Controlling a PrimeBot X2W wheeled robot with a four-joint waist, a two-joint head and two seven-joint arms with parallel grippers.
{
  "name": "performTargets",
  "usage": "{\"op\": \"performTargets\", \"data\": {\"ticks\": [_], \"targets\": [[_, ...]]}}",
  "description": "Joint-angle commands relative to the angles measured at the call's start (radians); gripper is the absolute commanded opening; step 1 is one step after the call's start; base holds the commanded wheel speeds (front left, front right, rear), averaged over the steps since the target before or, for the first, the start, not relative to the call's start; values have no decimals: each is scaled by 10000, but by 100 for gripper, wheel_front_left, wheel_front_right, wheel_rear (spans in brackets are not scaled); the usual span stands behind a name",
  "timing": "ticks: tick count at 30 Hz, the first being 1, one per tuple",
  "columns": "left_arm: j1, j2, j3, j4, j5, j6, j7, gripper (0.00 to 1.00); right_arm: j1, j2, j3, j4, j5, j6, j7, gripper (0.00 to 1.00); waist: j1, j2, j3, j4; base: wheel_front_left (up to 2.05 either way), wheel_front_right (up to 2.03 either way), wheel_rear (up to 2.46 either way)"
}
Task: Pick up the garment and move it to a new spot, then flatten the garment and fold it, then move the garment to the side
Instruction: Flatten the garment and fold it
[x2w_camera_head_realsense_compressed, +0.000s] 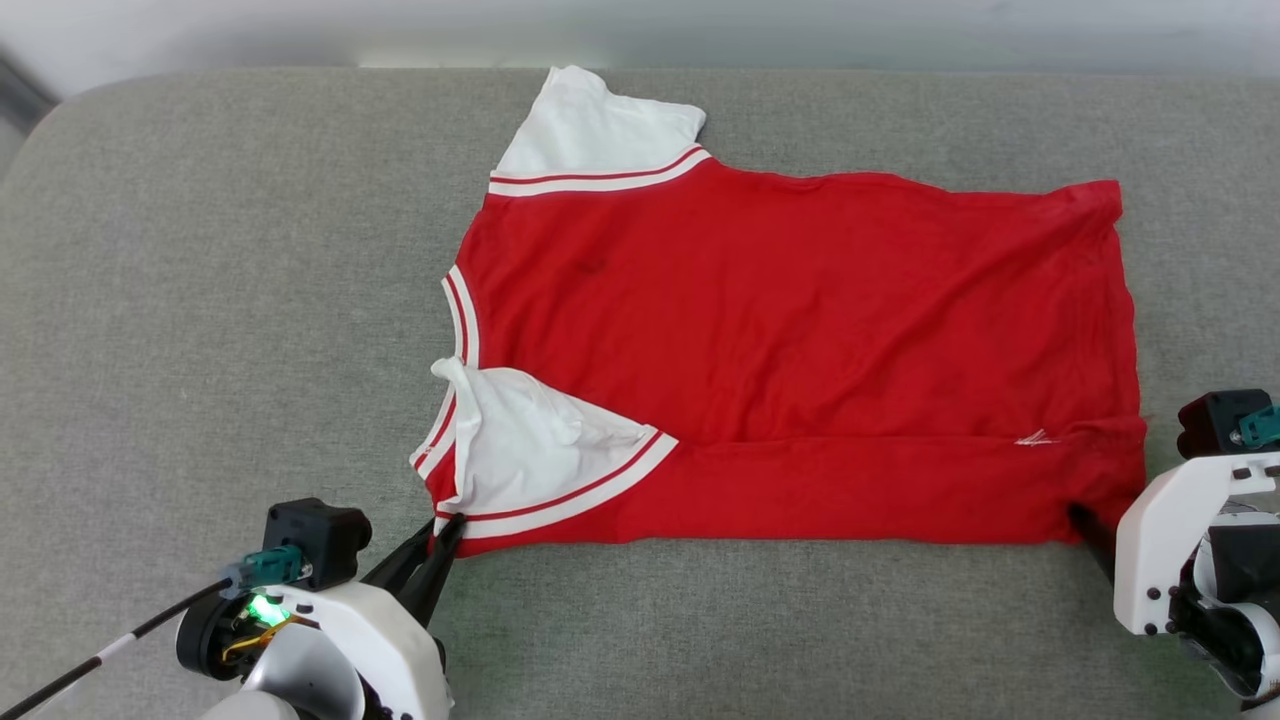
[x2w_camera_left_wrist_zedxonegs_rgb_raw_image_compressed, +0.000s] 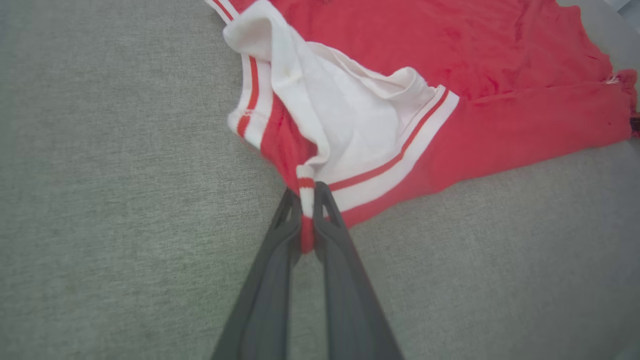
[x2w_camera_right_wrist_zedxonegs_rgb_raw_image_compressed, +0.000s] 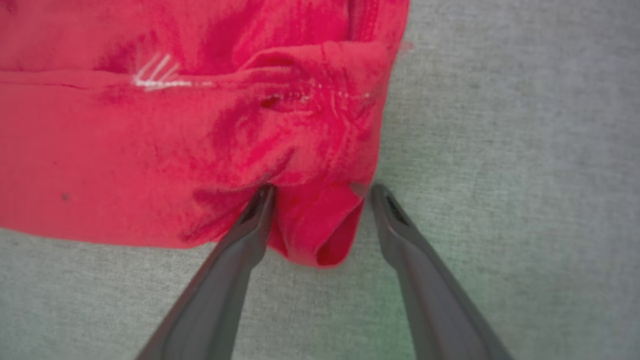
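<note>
Red jersey cloth with white sleeves, the garment (x2w_camera_head_realsense_compressed: 800, 330) lies spread on the grey table (x2w_camera_head_realsense_compressed: 200, 300), collar toward the robot's left and hem toward its right; the far sleeve (x2w_camera_head_realsense_compressed: 590, 125) lies flat, pointing to the table's far edge; the near sleeve (x2w_camera_head_realsense_compressed: 520, 440) is turned in over the red body, its striped trim running slantwise, and a long strip of the near side is folded up onto the body, its edge making a straight line across the cloth; the body is lightly wrinkled, most near the hem; the left gripper (x2w_camera_head_realsense_compressed: 448, 525) sits at the garment's near left corner, and in the left wrist view the left gripper (x2w_camera_left_wrist_zedxonegs_rgb_raw_image_compressed: 307, 200) has its jaws pressed together on a narrow bit of red-and-white striped trim, where the near sleeve (x2w_camera_left_wrist_zedxonegs_rgb_raw_image_compressed: 345, 130) bunches and lifts a little off the table (x2w_camera_left_wrist_zedxonegs_rgb_raw_image_compressed: 100, 200), with the red of the garment (x2w_camera_left_wrist_zedxonegs_rgb_raw_image_compressed: 500, 75) stretching away behind; the right gripper (x2w_camera_head_realsense_compressed: 1085, 525) is at the near right corner by the hem; in the right wrist view the right gripper (x2w_camera_right_wrist_zedxonegs_rgb_raw_image_compressed: 322, 189) has its jaws apart, a rumpled fold of the garment (x2w_camera_right_wrist_zedxonegs_rgb_raw_image_compressed: 125, 150) lying between them, one finger touching the cloth and the other just beside it over the table (x2w_camera_right_wrist_zedxonegs_rgb_raw_image_compressed: 525, 150); a few white threads (x2w_camera_right_wrist_zedxonegs_rgb_raw_image_compressed: 155, 75) show on the fold line near that corner.
</note>
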Motion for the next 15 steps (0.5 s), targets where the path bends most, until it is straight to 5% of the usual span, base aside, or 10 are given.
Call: {"op": "performTargets", "data": {"ticks": [1,2,15], "targets": [[-45,25,-58,22,67,32,34,0,240,201,305,644,-91,1,194,42,1,0,56,63,0,0,0],[-56,29,-77,46,88,22,32,0,220,183,301,744,-136,1,159,0,1,0,55,79,0,0,0],[970,590,-84,264,-159,162,52,0,949,-517,-334,-332,403,-7,308,0,1,0,-1118,-271,0,0,0]]}}
